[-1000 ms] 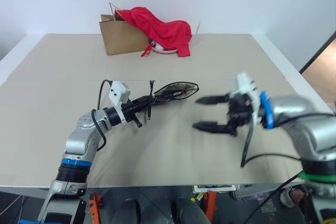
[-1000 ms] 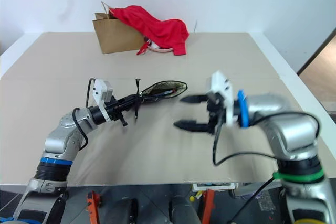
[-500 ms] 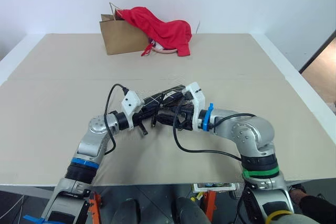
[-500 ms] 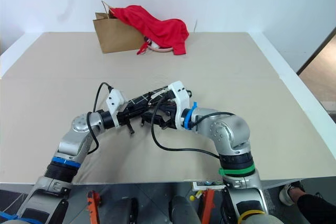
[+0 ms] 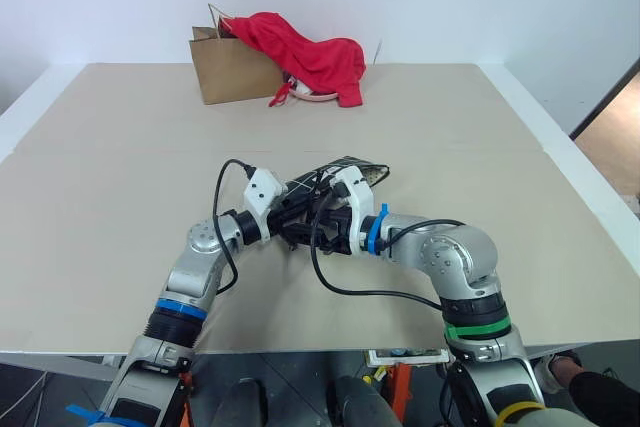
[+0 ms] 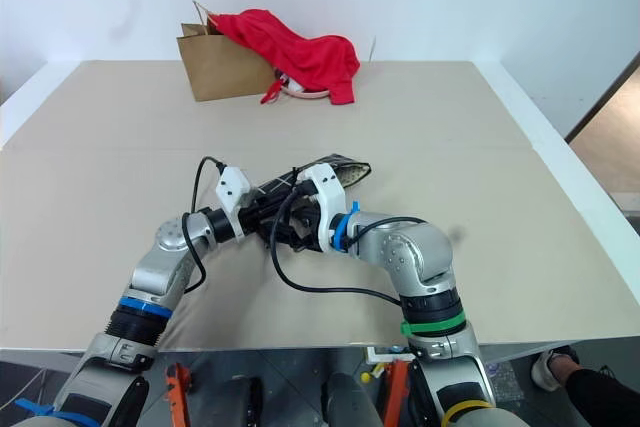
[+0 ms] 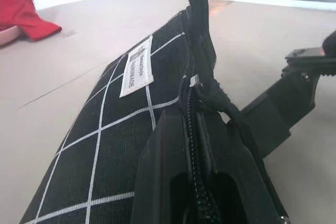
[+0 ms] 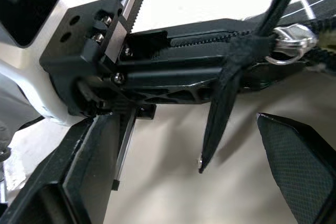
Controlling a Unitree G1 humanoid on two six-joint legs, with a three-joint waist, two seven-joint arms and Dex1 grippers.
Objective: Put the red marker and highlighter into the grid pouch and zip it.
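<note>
Swung in from the table's right side, the right gripper [image 8: 178, 177] straddles the grid pouch's [image 7: 105, 145] pull cord [image 8: 231, 77], jaws apart; left gripper [image 7: 195, 182] clamped on the pouch.

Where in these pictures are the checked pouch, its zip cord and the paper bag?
grid pouch [image 7: 113, 129], left wrist view, its checked side.
zipper pull cord [image 8: 223, 103], right wrist view, the hanging strap.
brown paper bag [image 5: 228, 72], left eye view, its front.

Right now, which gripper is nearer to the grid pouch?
Left. The left gripper is shut on the grid pouch along its zipper edge. The right gripper is open beside it, around the hanging pull cord.
</note>
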